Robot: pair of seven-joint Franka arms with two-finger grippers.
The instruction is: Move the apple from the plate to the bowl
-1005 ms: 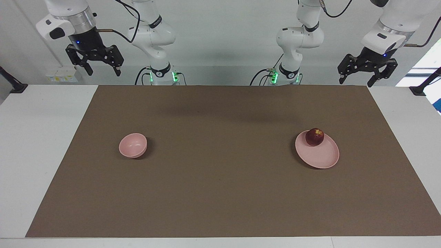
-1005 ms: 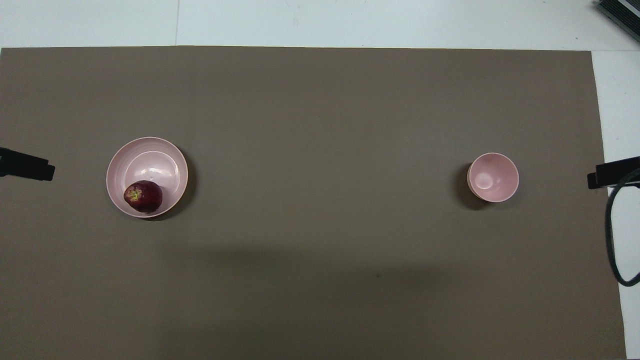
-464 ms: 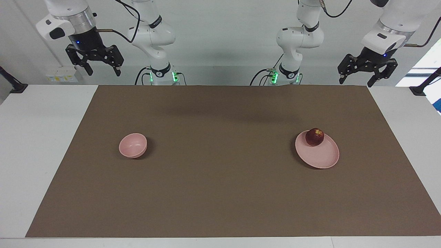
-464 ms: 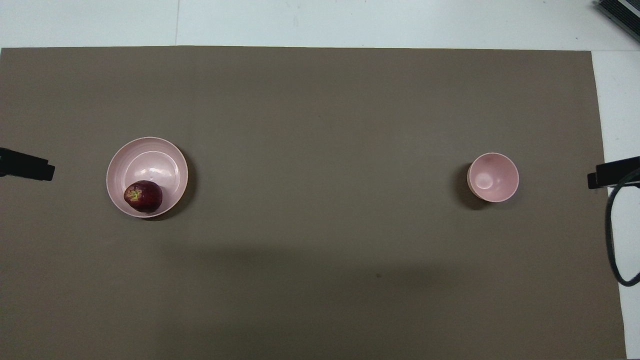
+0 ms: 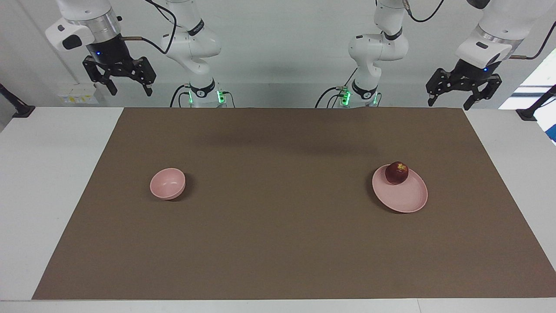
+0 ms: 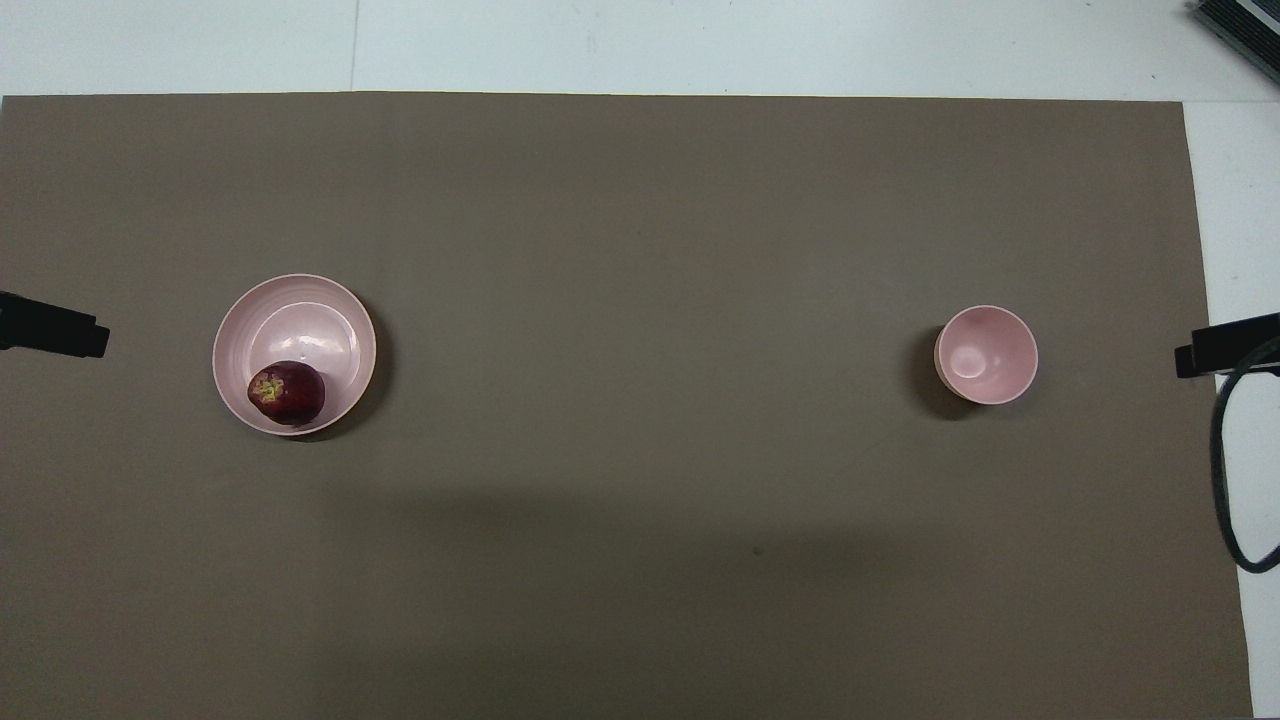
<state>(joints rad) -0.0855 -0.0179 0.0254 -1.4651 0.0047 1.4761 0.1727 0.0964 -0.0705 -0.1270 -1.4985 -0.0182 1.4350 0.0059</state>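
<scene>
On the brown mat (image 5: 278,243), facing view: the apple (image 5: 396,173) sits on the plate (image 5: 406,198), at the rim nearer the robots, toward the left arm's end; the bowl (image 5: 167,184) stands well apart, toward the right arm's end. Left gripper (image 5: 450,103) and right gripper (image 5: 131,91) hang raised, jaws apart, holding nothing. Overhead view: apple (image 6: 287,392) on plate (image 6: 300,300); bowl (image 6: 986,355) contains nothing.
</scene>
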